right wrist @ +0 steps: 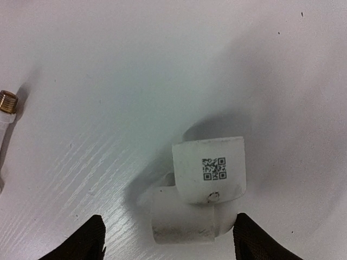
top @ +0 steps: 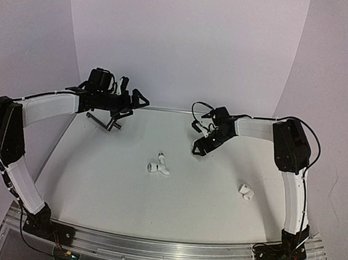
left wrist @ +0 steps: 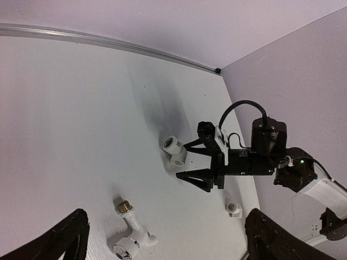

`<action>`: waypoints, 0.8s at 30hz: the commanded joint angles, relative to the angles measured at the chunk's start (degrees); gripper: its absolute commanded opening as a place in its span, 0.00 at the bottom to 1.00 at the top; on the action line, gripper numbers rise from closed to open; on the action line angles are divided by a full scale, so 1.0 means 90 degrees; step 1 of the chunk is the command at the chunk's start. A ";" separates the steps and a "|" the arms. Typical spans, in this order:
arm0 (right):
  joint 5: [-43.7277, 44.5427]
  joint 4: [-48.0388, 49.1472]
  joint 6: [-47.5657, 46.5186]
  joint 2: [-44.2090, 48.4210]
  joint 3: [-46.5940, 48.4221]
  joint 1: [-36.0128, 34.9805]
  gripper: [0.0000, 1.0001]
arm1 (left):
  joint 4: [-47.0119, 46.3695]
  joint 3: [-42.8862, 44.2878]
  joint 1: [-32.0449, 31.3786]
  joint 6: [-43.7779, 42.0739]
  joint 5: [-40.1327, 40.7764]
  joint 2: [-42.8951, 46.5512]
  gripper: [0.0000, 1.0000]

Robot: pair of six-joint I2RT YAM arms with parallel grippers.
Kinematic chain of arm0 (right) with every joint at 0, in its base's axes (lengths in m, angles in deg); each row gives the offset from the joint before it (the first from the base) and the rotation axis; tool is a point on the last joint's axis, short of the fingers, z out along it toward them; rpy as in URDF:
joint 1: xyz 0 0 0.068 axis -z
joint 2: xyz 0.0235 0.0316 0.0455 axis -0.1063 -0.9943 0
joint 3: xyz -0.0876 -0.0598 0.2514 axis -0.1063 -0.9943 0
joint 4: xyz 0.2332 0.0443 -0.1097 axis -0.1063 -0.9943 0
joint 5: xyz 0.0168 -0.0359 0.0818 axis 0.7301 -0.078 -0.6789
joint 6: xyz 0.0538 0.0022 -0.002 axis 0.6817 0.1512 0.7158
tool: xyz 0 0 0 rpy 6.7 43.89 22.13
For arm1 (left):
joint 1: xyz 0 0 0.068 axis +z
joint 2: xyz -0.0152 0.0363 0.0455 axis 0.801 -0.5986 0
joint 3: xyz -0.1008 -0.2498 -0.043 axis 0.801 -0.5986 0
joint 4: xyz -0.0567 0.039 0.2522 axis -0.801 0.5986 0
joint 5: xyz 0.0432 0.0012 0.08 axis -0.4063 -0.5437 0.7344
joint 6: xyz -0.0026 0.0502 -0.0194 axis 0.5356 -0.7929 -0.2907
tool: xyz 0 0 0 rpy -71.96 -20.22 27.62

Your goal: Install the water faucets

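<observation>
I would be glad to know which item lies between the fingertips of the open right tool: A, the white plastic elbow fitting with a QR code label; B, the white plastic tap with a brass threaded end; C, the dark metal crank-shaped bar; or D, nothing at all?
A: the right wrist view shows the white plastic elbow fitting with a QR code label lying between the spread fingertips of the right tool, ungripped.

Right end effector [left wrist: 182,161] spread open around white elbow fitting [left wrist: 174,151]
</observation>
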 commanded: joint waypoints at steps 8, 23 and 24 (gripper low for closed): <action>0.0656 0.0692 -0.0082 -0.0148 -0.0020 -0.0038 0.68 | -0.0331 -0.0116 -0.0016 -0.0034 0.0043 -0.0029 1.00; 0.1036 0.0619 -0.0197 -0.0237 -0.0107 -0.0185 0.64 | -0.0487 -0.0230 -0.0016 -0.0062 0.0052 0.0024 1.00; 0.1076 0.0620 -0.0200 -0.0251 -0.0089 -0.0207 0.63 | -0.0494 -0.0238 -0.0016 -0.0065 0.0052 0.0028 1.00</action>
